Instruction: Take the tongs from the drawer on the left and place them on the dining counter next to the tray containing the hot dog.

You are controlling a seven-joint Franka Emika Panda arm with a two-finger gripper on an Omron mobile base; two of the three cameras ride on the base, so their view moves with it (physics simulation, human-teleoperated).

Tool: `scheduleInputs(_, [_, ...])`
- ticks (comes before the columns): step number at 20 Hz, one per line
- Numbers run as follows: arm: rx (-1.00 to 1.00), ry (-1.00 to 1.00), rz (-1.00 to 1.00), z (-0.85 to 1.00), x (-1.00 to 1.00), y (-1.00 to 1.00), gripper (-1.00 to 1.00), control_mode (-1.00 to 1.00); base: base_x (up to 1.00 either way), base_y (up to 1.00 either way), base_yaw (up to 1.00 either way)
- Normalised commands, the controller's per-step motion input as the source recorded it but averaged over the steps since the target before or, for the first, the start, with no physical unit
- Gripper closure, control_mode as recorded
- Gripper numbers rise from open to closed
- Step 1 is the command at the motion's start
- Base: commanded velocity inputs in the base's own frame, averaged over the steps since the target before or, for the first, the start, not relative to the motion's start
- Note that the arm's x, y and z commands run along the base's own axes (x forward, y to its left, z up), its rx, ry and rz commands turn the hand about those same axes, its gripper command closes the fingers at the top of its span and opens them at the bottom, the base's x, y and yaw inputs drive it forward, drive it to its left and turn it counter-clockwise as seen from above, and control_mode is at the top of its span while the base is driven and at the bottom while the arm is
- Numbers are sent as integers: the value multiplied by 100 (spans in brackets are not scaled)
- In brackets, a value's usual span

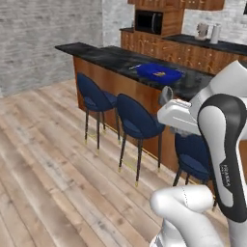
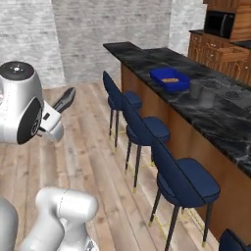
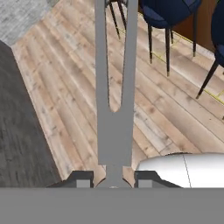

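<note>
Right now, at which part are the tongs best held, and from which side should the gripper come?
At the joined end, as the gripper holds them: the tongs are one narrow stem there, before the arms fork. Come from behind that end, along their length, fingers on either side.

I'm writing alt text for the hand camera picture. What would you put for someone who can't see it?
Seen from the robot's hand, the gripper is shut on the joined end of slim grey metal tongs, whose two arms reach away up the picture. Below them lies a pale wood plank floor, with the legs of dark blue stools at the top right.
</note>
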Motion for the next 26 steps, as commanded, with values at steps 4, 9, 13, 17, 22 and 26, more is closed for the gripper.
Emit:
scheduleInputs(4, [0, 0, 0, 0, 0, 0, 100, 100, 100, 100, -52])
scheduleInputs(9, [0, 0, 0, 0, 0, 0, 100, 100, 100, 100, -54])
scheduleInputs(13, [0, 0, 0, 0, 0, 0, 100, 100, 99, 100, -57])
scheduleInputs(17, [0, 0, 0, 0, 0, 0, 100, 100, 69, 100, -51])
scheduleInputs(22, [0, 0, 0, 0, 0, 0, 100, 100, 57, 100, -48])
scheduleInputs(26, [0, 0, 0, 0, 0, 0, 100, 100, 52, 100, -51])
